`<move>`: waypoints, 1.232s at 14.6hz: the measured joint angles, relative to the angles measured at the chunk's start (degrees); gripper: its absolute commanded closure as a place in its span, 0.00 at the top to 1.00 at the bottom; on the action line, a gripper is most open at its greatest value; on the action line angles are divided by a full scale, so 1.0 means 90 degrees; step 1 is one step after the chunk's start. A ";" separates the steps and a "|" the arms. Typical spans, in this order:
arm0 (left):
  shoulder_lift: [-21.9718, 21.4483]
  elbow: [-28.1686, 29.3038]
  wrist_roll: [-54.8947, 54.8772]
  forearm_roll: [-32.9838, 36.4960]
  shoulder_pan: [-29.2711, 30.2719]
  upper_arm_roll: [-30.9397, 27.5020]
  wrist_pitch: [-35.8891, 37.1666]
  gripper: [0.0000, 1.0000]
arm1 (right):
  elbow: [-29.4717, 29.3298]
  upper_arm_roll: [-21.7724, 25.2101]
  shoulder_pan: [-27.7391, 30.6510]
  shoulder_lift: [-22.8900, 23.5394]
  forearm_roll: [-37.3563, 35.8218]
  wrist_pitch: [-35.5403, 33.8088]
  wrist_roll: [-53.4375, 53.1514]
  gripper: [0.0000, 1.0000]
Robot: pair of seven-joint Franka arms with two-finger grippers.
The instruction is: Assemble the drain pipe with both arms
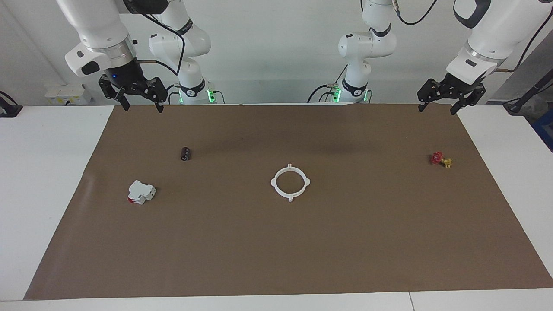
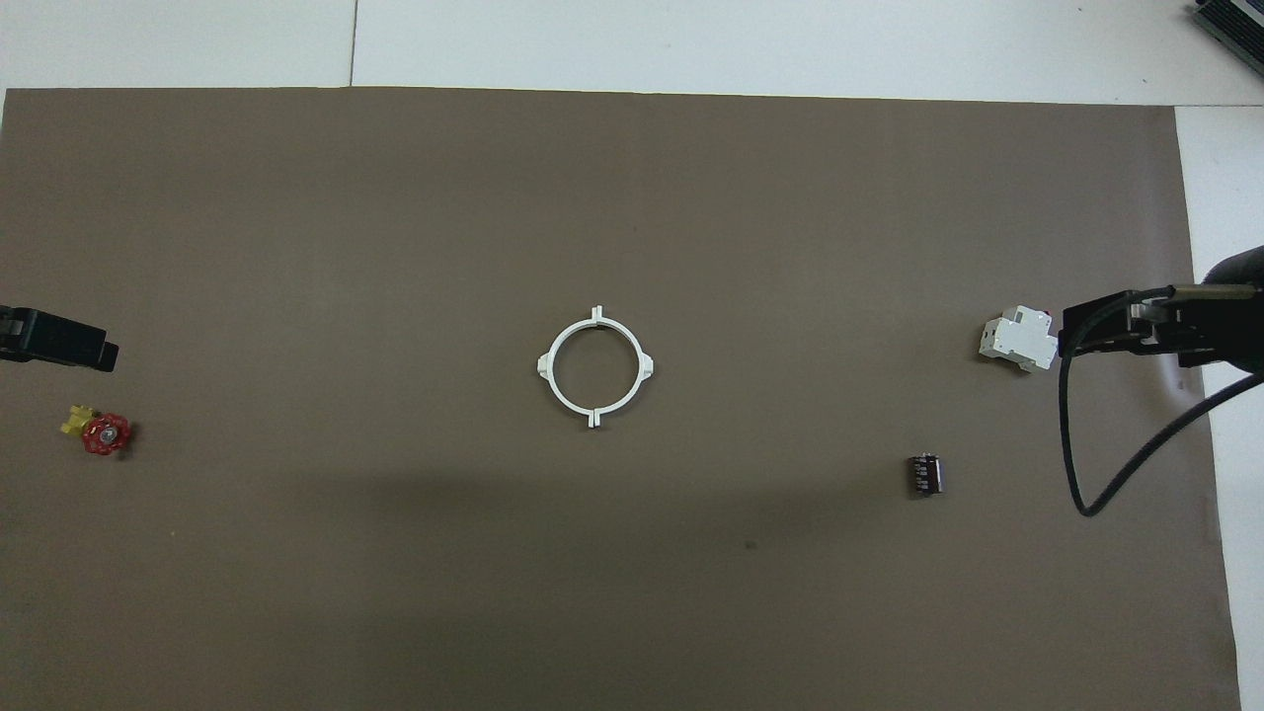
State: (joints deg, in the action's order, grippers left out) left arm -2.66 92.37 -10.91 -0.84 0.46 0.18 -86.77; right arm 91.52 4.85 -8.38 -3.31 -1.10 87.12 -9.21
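Note:
The drain pipe [image 1: 290, 182] lies flat in the middle of the brown mat as one closed white ring with four small tabs; the overhead view also shows the drain pipe [image 2: 595, 366] whole. Nothing touches it. My left gripper [image 1: 437, 109] hangs open and empty, high over the mat's edge at the left arm's end. High over the edge at the right arm's end, my right gripper [image 1: 142, 107] is also open and empty. Both arms are well apart from the ring.
A red-and-yellow piece [image 1: 440, 159] lies on the mat [image 1: 371, 242] toward the left arm's end. Toward the right arm's end are a white box with a red part [image 1: 141, 192] and a small dark cylinder [image 1: 185, 153]. White table surrounds the mat.

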 measured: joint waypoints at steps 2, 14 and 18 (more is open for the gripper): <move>-0.0001 0.0022 0.0033 -0.0001 0.0000 0.0000 0.0017 1.00 | 0.0003 0.0000 -0.0007 -0.0001 0.0000 0.0000 0.0000 1.00; -0.0009 -0.0046 0.0547 -0.0013 0.0000 0.0003 0.0051 1.00 | 0.0009 0.0001 -0.0013 -0.0001 0.0000 0.0000 0.0000 1.00; -0.0016 -0.0082 0.0585 -0.0014 0.0000 0.0023 0.0051 1.00 | 0.0009 0.0001 -0.0020 -0.0020 0.0000 0.0000 0.0000 1.00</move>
State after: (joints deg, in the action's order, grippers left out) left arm -2.80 91.63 -5.65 -0.97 0.46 0.38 -86.31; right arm 91.60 4.86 -8.56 -3.49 -1.10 87.12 -9.21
